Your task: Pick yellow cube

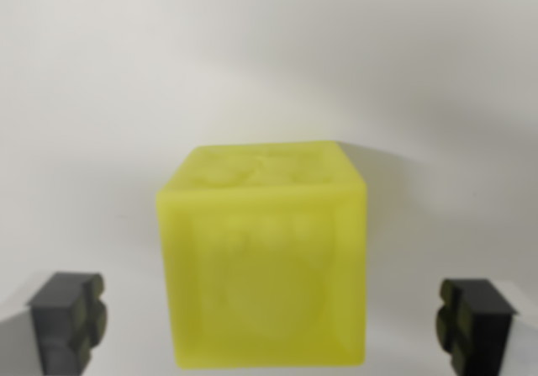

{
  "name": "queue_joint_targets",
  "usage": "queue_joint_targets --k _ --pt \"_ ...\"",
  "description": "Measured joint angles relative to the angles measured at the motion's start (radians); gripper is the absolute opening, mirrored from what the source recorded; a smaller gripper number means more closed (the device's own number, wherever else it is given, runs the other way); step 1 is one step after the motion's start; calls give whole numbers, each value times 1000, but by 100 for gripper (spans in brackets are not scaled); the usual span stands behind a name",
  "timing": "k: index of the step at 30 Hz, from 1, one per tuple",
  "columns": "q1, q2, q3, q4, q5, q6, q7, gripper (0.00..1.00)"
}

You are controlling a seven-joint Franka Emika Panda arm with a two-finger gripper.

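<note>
**Cube framed between spread fingers, grasp not yet made**

While the translucent yellow plastic cube [265, 258] sits on the plain white surface [269, 56], the pincer [271, 321] stands released around it: one dark finger pad [69, 321] shows low at the wrist view's left, the other low at the wrist view's right, and bare white shows between each pad and the cube's side faces. Nothing is held.

The cube lies roughly midway between the two pads, with one broad face turned toward the camera and its top face visible above. It looks square to the closing line, though the picture is soft and a slight twist cannot be ruled out.

To do this step well, my judgement is that the pincer should descend a little further if the pads are not already level with the cube's middle, stay centred so both pads meet the side faces together, then close straight. Uneven contact would likely push or turn the cube instead of clamping it. The visible faces look embossed, so a firm, flat grip on both sides seems wiser than catching an edge.

Room is generous: the white surface around the cube shows no other object, wall or rim, only a faint shadow to the cube's right. Lifting straight up should meet nothing.
</note>
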Motion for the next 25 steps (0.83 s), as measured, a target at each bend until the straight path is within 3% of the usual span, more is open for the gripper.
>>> queue_joint_targets --k 20,21,25 --pt "4 123 0 31 7 91 -11 100" --pt "5 123 0 31 8 91 -11 0" --pt "5 123 0 31 8 91 -11 0"
